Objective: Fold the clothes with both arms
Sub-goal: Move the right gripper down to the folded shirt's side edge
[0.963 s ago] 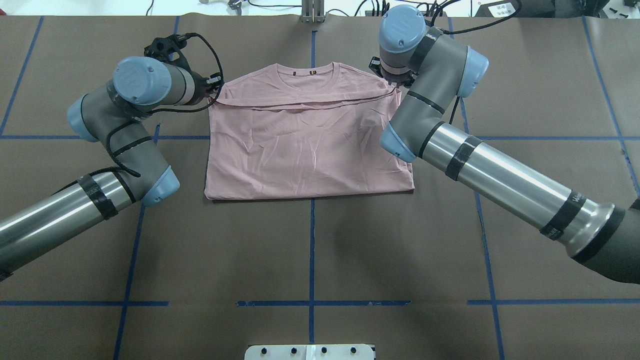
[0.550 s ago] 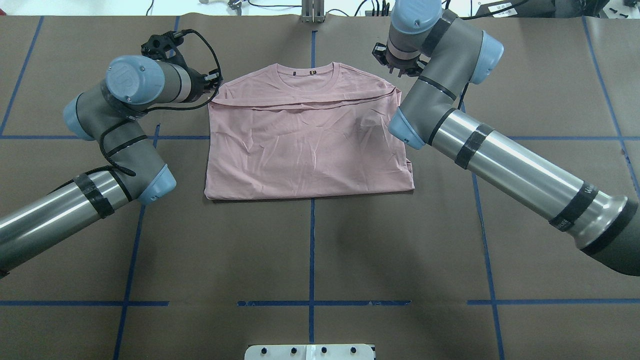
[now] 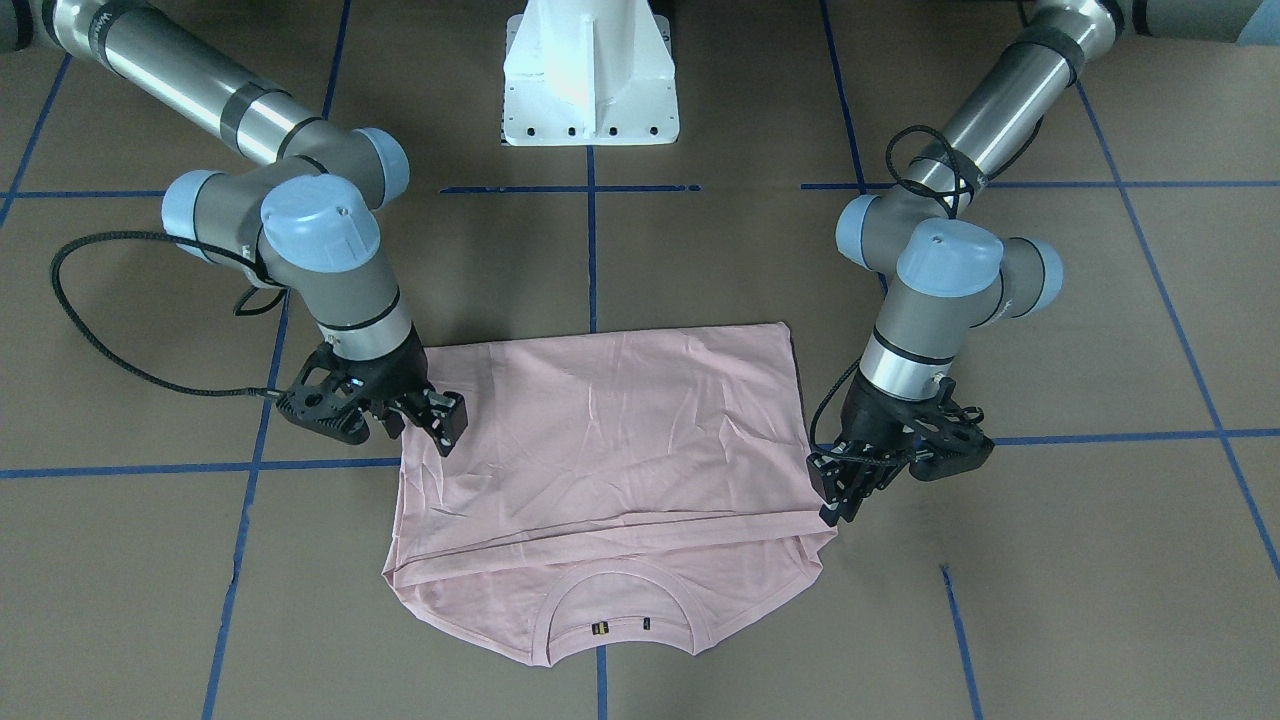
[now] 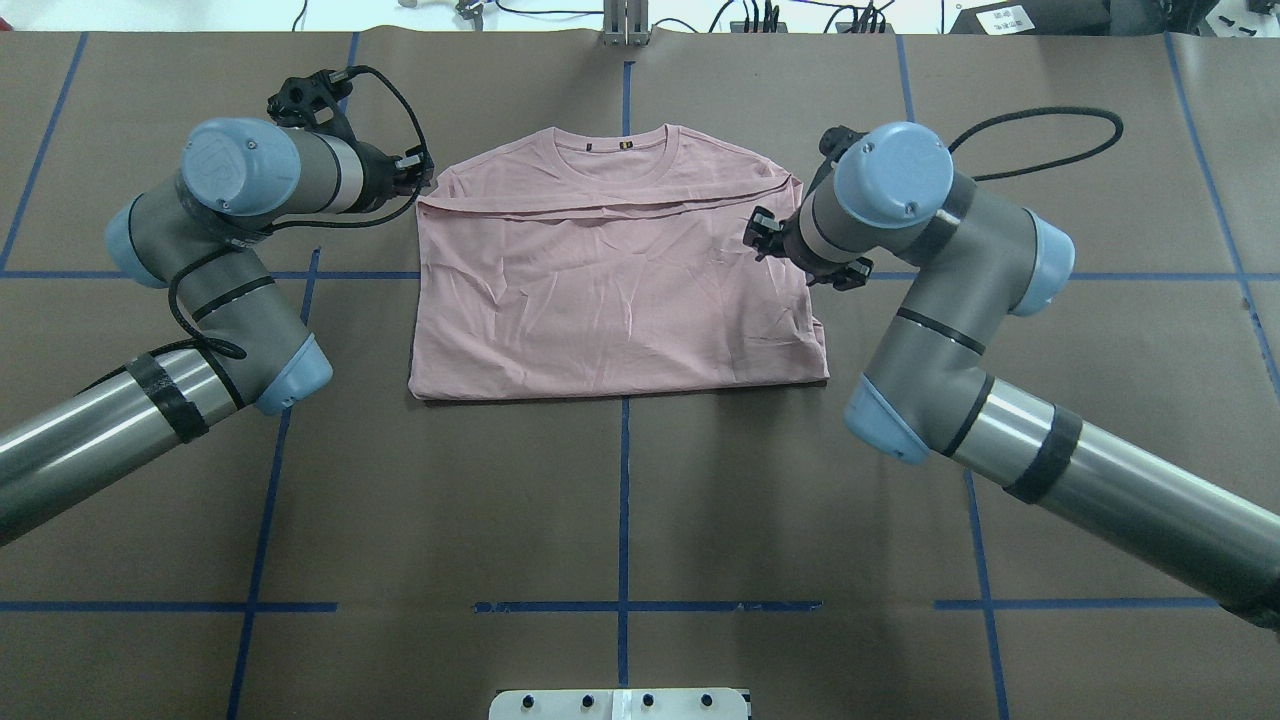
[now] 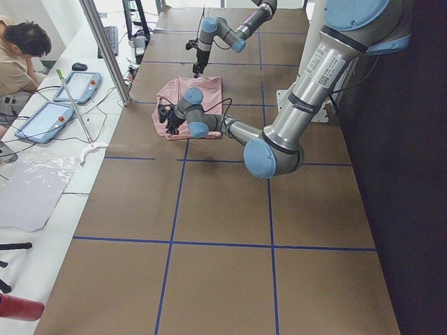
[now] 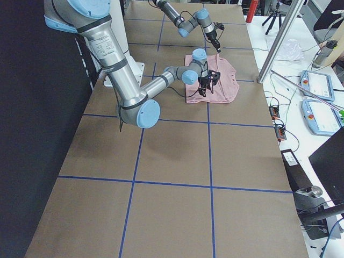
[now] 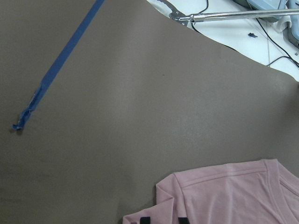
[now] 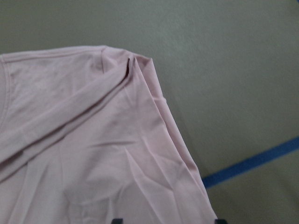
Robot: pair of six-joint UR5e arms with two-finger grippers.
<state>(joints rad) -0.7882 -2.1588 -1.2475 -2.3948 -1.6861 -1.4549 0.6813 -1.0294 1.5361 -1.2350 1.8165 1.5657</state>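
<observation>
Since the T-shirt [image 4: 620, 300] lies flat on the table [image 4: 640, 500], light and limp, I'd pinch its layered side edges; left gripper [image 3: 838, 495] and right gripper [image 3: 445, 425] both spread, empty, flanking it.

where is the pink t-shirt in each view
front-facing: t-shirt lower centre, collar toward the bottom edge
overhead: t-shirt upper centre, collar toward the top
exterior left: t-shirt small, upper left of centre
exterior right: t-shirt small, upper right of centre
left wrist: t-shirt in the bottom right corner only
right wrist: t-shirt fills the left and bottom
landmark: blue tape lines, in every view
</observation>
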